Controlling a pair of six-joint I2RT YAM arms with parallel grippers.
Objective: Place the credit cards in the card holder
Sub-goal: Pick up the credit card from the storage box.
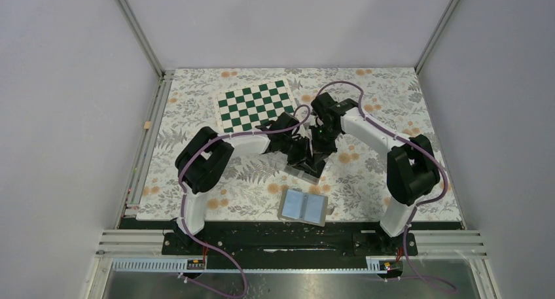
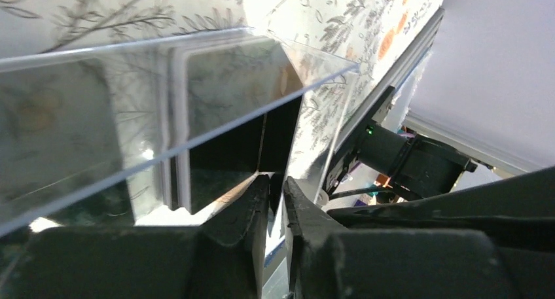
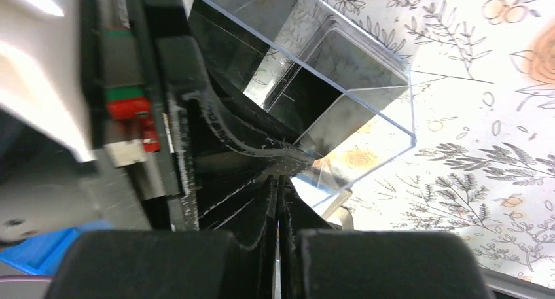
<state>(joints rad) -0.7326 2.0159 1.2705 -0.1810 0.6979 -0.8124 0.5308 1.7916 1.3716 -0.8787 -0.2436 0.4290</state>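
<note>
The clear acrylic card holder (image 1: pixel 302 173) sits mid-table under both grippers. It fills the left wrist view (image 2: pixel 131 103) and shows in the right wrist view (image 3: pixel 357 73). My left gripper (image 1: pixel 301 156) (image 2: pixel 276 181) is shut on the holder's thin clear wall. My right gripper (image 1: pixel 321 148) (image 3: pixel 280 178) is shut at the holder's rim, with no card seen between its fingers. A dark card face (image 2: pixel 226 168) (image 3: pixel 306 97) shows inside one compartment. Other cards are hidden.
The taupe wallet (image 1: pixel 304 207) lies open, light-blue inside up, near the front edge. A green-and-white chessboard (image 1: pixel 256 105) lies at the back left. The two arms cross closely over the holder. The tabletop has a floral cloth.
</note>
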